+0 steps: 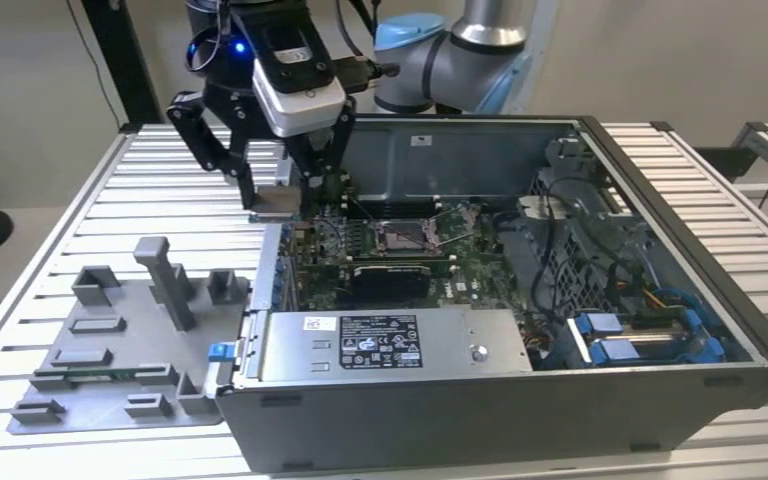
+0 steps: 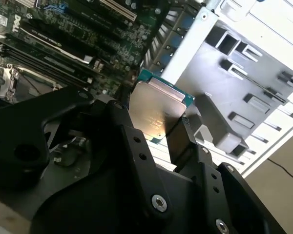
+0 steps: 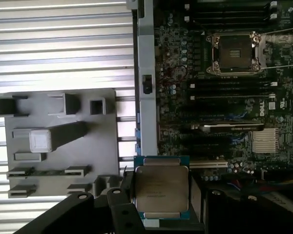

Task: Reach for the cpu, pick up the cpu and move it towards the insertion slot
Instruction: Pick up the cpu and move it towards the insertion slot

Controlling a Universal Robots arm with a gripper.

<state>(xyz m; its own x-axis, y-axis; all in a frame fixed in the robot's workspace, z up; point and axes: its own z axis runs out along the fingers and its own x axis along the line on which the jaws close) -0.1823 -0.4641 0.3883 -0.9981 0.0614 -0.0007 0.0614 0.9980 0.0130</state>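
On the exterior view's left you have the grey plastic fixture tray on the slatted metal tabletop. Next, your black gripper pinches the thin square silver-faced cpu above the open grey computer case's edge. Further right, the silver-framed insertion slot sits uncovered on the green motherboard.
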